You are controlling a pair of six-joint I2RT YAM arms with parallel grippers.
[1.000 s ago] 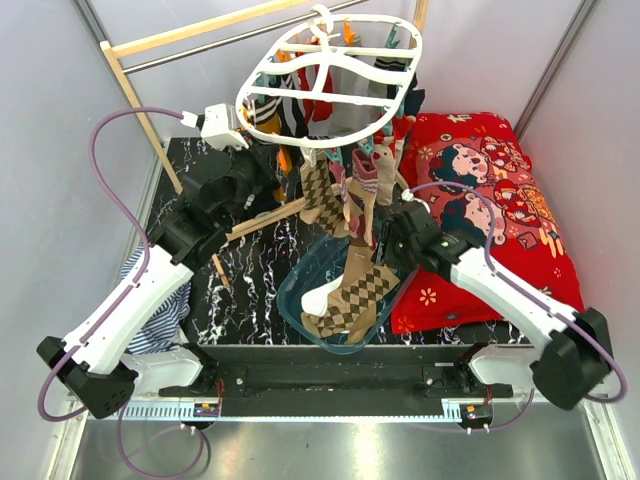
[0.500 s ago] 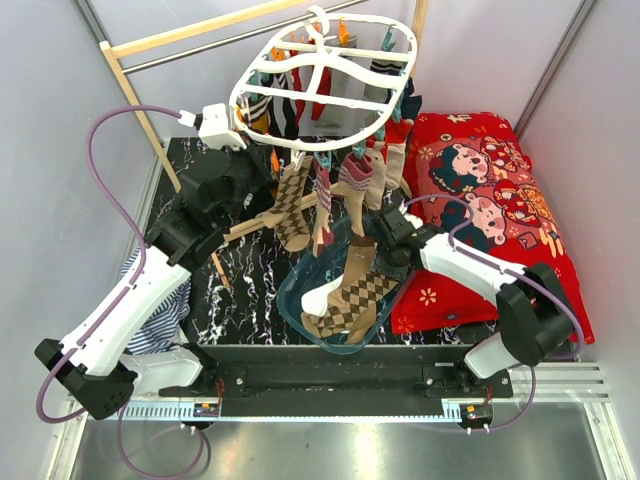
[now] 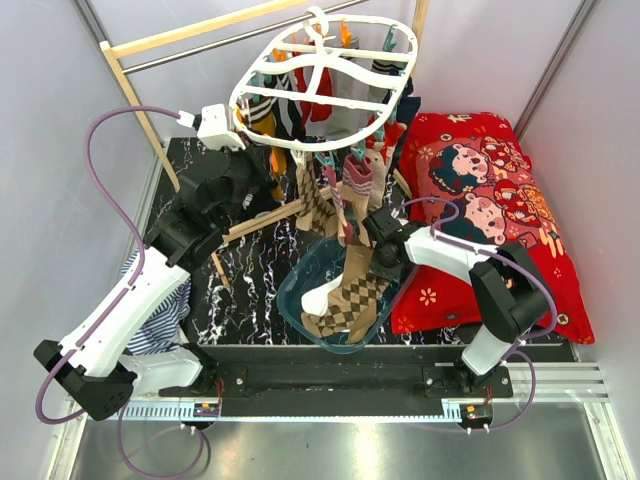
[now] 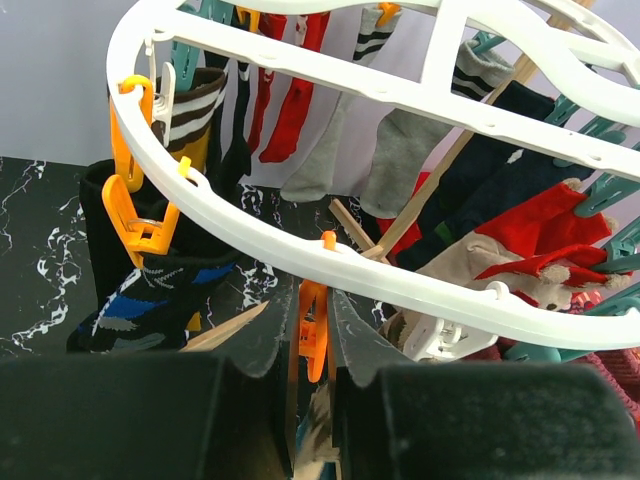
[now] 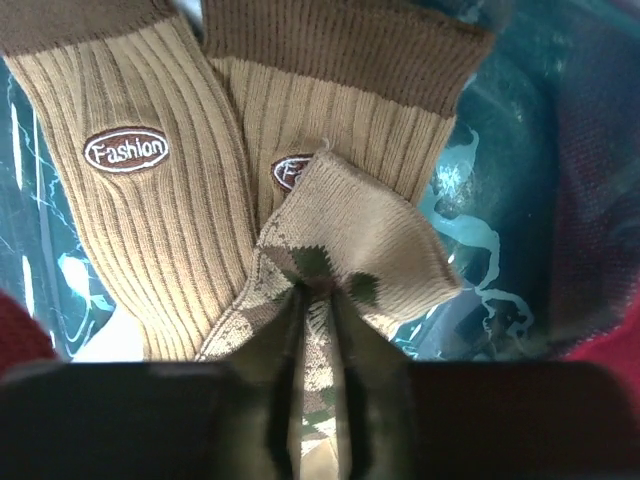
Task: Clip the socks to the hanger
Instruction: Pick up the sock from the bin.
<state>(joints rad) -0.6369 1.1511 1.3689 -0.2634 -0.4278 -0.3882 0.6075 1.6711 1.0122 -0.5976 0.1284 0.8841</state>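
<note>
Argyle sock (image 5: 340, 250) is now pinched at its beige edge by the right claw (image 5: 318, 300), which was spread a second ago and has been brought over the bluish tub (image 5: 510, 110), below the hanger (image 4: 300, 255). An orange clip (image 4: 312, 335) is squeezed by the left claw (image 4: 310, 375), so clipping can probably follow.

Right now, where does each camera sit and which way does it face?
Top external: above and behind the bases, looking down on the hanger, the tub, the left arm and right arm.
Left wrist: on the left arm, looking forward past the left jaws, closed on an orange clip under the hanger's rim.
Right wrist: on the right arm, looking down past the right jaws, pinching an argyle sock over the tub.
Shared: top and left wrist show the hanger; top and right wrist, the tub.
</note>
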